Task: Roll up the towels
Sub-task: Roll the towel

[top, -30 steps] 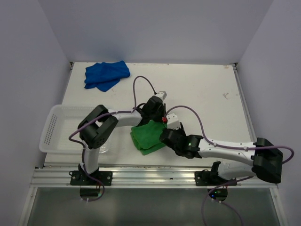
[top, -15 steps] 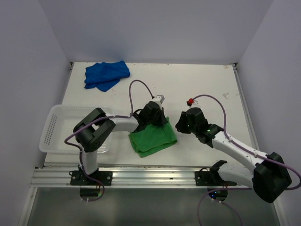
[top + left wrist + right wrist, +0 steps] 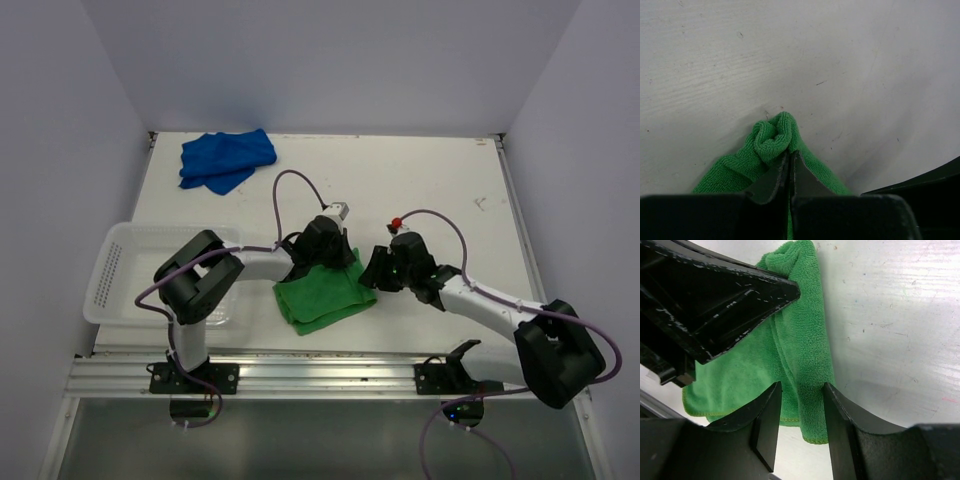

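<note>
The green towel (image 3: 322,293) lies folded near the front middle of the table. My left gripper (image 3: 337,257) is shut on its bunched far corner (image 3: 772,138), the jaws pressed together with cloth pinched at the tips (image 3: 790,156). My right gripper (image 3: 369,273) sits at the towel's right edge. Its jaws stand open, straddling a raised fold of the green towel (image 3: 802,347) without closing on it (image 3: 801,390). The blue towel (image 3: 226,160) lies crumpled at the far left of the table, away from both grippers.
A white perforated basket (image 3: 112,272) stands at the left front edge beside the left arm's base. The left gripper's black body (image 3: 715,295) fills the upper left of the right wrist view, close to my right gripper.
My right arm swung off the towel's near side out to the right, then came back in to the towel's right edge. The left gripper kept its hold on the far corner.
</note>
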